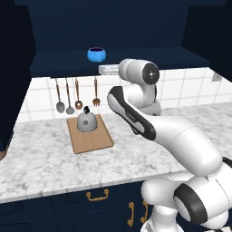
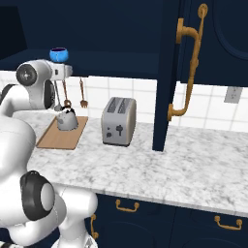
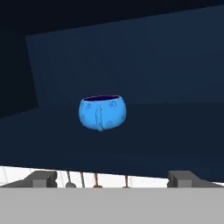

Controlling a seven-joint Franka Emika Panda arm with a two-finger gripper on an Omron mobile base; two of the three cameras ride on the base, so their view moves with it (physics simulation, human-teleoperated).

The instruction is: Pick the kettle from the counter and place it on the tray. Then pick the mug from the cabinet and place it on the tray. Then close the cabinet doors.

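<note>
The grey kettle [image 1: 86, 121] [image 2: 67, 119] stands upright on the wooden tray [image 1: 93, 138] [image 2: 51, 138], which lies on the marble counter [image 1: 45, 158]. On the shelf of the open navy cabinet [image 1: 136, 59] sits the blue mug [image 1: 96, 55] [image 2: 58, 54] [image 3: 103, 112], its handle turned toward the hand camera. My gripper [image 1: 102, 70] [image 2: 67, 71] [image 3: 113, 179] hovers in front of the shelf edge, a little below and short of the mug. It is open, with nothing between its fingertips [image 3: 41, 178]. One cabinet door [image 2: 193, 58] with its brass handle [image 2: 190, 68] stands swung open.
A silver toaster [image 2: 118, 121] stands on the counter right of the tray. Several utensils [image 1: 69, 97] hang on the tiled wall under the cabinet. The open door juts out over the counter at the right. Navy drawers [image 1: 97, 195] run below the counter edge.
</note>
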